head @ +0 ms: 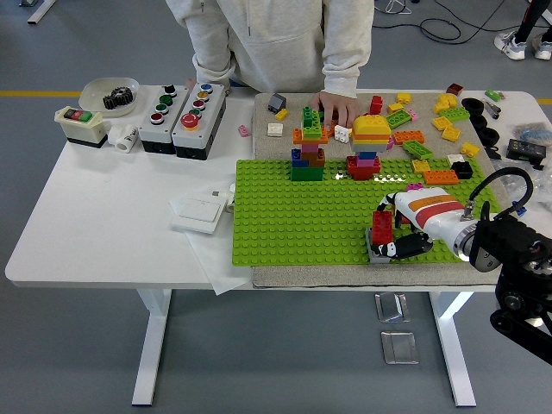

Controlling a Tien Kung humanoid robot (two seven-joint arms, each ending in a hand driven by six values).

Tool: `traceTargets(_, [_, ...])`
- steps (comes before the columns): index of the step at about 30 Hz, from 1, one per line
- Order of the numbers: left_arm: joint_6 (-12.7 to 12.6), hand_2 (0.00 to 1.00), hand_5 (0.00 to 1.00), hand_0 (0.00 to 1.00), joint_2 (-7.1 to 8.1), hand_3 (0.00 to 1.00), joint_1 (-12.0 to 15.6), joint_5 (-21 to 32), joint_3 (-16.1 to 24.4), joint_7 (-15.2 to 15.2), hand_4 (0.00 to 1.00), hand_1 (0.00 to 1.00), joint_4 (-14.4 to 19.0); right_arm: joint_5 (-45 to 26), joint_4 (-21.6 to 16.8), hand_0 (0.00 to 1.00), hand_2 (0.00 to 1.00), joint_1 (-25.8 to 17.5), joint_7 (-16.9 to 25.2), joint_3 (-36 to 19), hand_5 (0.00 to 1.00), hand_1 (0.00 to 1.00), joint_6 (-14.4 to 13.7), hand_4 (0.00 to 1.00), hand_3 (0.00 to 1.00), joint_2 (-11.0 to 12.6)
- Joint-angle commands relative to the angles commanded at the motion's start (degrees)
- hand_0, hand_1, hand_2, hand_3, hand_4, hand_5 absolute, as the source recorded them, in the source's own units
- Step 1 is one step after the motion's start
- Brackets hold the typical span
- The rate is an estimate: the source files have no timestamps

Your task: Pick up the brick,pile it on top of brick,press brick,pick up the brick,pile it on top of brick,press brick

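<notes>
Baseplate (293, 220) sits on the mat (345, 274) at the table's (112, 224) right half, two brick towers (308, 147) (369, 148) along its far edge. Loose bricks (431, 129) lie scattered behind and right of it, button boxes (183, 109) stand far left, and a switch plate (197, 210) lies just left of the baseplate. Near the middle of the baseplate's near edge, a short brick stack (383, 233) stands with the right hand (412, 226) against it.
</notes>
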State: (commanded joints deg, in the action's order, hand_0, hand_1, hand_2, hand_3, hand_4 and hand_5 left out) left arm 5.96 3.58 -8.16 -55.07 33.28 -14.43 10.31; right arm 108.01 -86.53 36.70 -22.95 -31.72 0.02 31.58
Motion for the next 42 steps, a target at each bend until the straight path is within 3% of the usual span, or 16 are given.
traceTargets(5, [0.0, 0.606, 0.549, 0.802, 0.00, 0.539, 0.0, -0.2, 0.2, 0.0, 0.536, 0.722, 0.0, 0.2, -0.6, 0.140, 0.480, 0.2, 0.3, -0.5, 0.459, 0.333, -0.6, 0.694, 0.502, 0.2])
traceTargets(13, [0.0, 0.606, 0.550, 0.801, 0.03, 0.540, 0.0, -0.3, 0.3, 0.0, 0.537, 0.723, 0.0, -0.1, -0.9, 0.140, 0.480, 0.1, 0.2, -1.0, 0.455, 0.338, 0.6, 0.695, 0.504, 0.6])
traceTargets(42, [0.0, 0.606, 0.552, 0.809, -0.09, 0.540, 0.1, 0.0, 0.2, 0.1, 0.537, 0.721, 0.0, 0.0, -0.7, 0.192, 0.583, -0.8, 1.1, -1.2, 0.431, 0.395, 1.7, 0.746, 0.560, 1.1])
